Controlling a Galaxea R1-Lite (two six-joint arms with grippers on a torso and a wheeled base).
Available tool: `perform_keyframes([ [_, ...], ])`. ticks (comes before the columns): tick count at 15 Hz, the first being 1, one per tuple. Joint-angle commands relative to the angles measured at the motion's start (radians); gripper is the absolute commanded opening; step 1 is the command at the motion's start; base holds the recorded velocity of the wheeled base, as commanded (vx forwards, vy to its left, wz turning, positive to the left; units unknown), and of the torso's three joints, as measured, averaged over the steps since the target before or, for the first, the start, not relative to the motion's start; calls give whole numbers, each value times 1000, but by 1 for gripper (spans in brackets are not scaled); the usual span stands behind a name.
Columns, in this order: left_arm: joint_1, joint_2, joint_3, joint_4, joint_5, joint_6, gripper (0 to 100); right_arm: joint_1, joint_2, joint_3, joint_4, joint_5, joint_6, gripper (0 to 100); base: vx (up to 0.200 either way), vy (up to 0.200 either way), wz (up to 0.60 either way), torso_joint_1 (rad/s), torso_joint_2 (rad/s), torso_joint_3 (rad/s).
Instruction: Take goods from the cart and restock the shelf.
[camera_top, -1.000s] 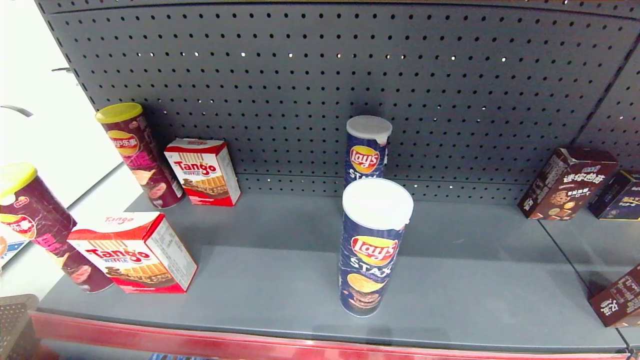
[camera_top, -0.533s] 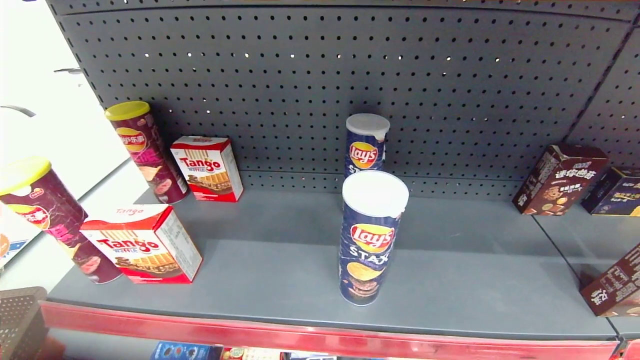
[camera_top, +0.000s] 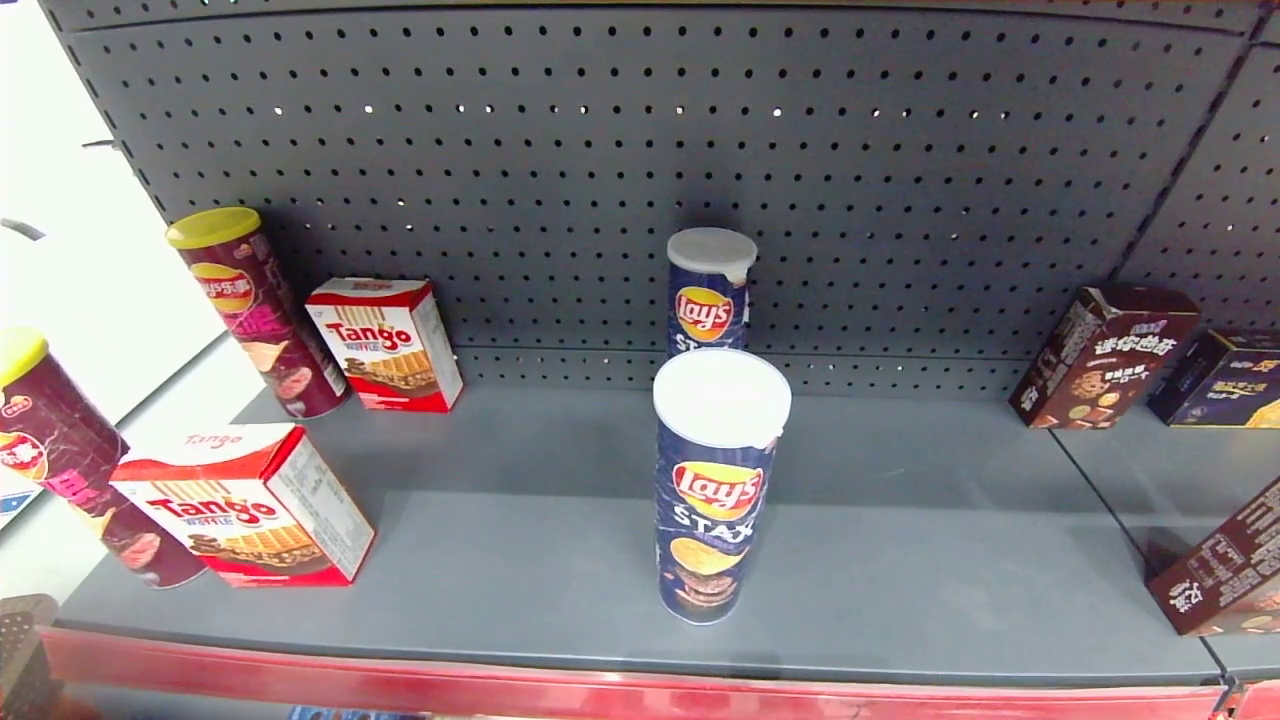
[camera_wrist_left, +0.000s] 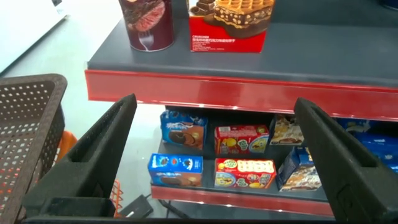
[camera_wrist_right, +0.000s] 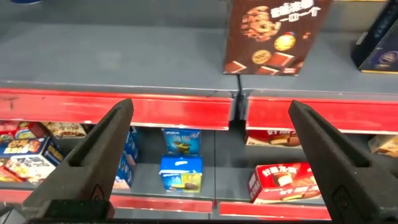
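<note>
Shelf (camera_top: 900, 560), head view: whole picture has shifted sideways within the last second, so the camera moved. Blue can (camera_top: 715, 500) and wafer box (camera_top: 240, 505) stand as before.
Left wrist view: left gripper (camera_wrist_left: 216, 106) spread wide, empty, near cart (camera_wrist_left: 28, 130).
Right wrist view: right gripper (camera_wrist_right: 211, 107) spread, empty, facing the shelf front.
Judgement: next item not yet fetched.

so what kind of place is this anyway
Most likely a shop aisle, or a mock-up of one: a pegboard-backed shelf with a red front strip, chip cans and wafer boxes standing on it, and more snack boxes stocked underneath.
</note>
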Motion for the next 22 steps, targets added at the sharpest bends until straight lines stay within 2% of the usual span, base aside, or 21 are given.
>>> perform_keyframes([
  [1,0,1,0,-1,0,-2,100,0,3,0,0,0,0,100,0,200,0,2,2,2],
  [2,0,1,0,-1,0,-2,100,0,3,0,0,0,0,100,0,200,0,12,2,-7],
  [18,0,1,0,-1,2,-2,100,0,3,0,0,0,0,100,0,0,-37,0,0,0],
  [20,0,1,0,-1,2,-2,100,0,3,0,0,0,0,100,0,200,0,2,2,7],
  [22,0,1,0,-1,2,-2,100,0,3,0,0,0,0,100,0,0,0,0,0,0],
])
